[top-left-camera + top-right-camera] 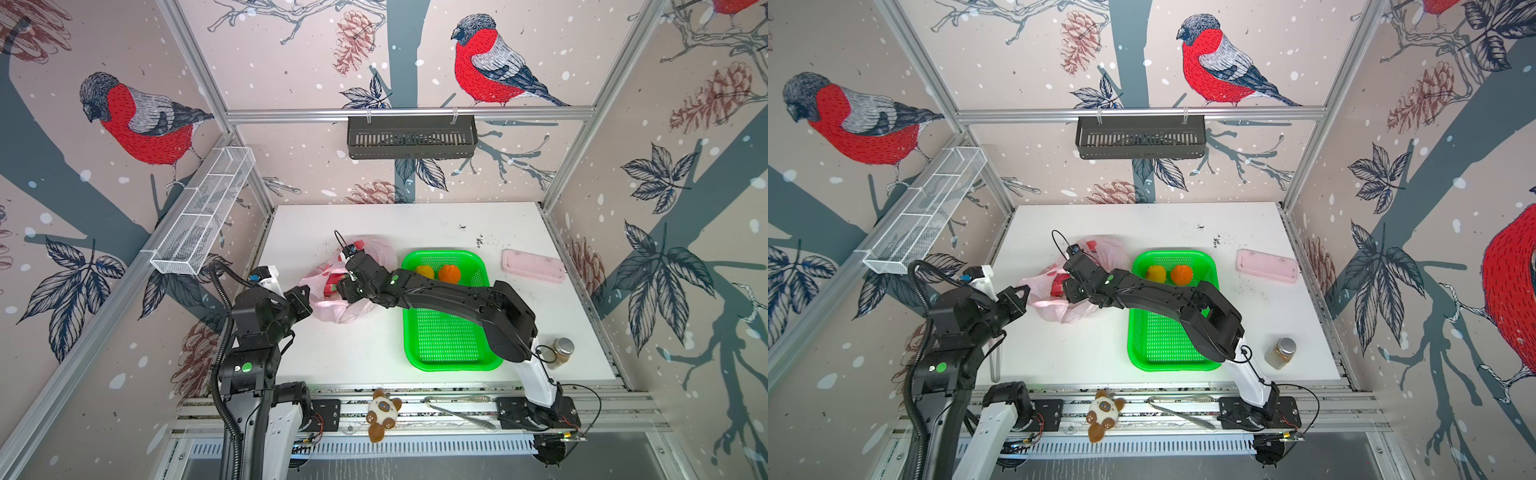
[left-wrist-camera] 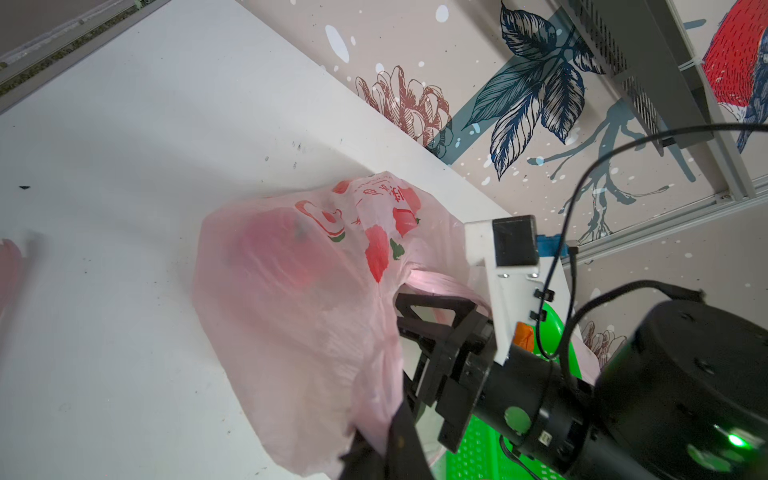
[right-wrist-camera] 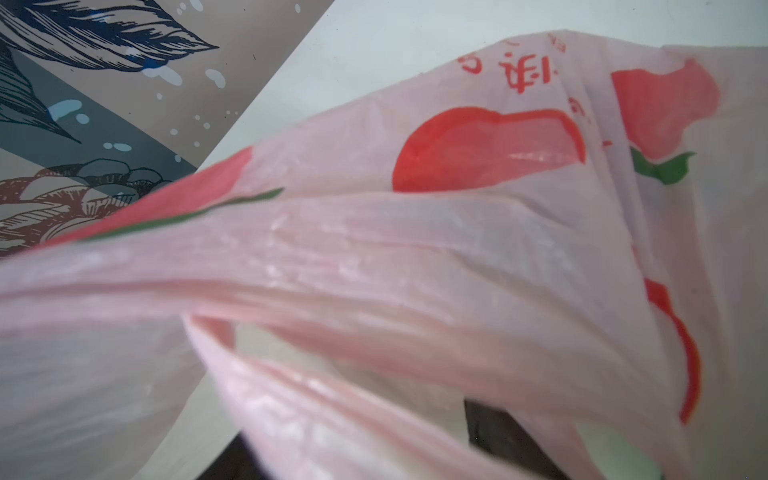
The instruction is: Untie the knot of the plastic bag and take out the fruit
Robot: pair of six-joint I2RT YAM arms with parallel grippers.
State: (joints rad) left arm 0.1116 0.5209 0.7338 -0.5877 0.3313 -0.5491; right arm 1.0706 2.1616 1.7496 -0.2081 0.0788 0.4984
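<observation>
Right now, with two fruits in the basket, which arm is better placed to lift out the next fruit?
Right. The right gripper is at the plastic bag mouth beside a dragon fruit, its arm over the green basket. The left gripper is shut on the bag's edge, likely to hold it open.

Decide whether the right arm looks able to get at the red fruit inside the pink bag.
Probably yes: the left claw holds the bag by its edge, and the right claw sits at the open mouth, beside the red fruit.
</observation>
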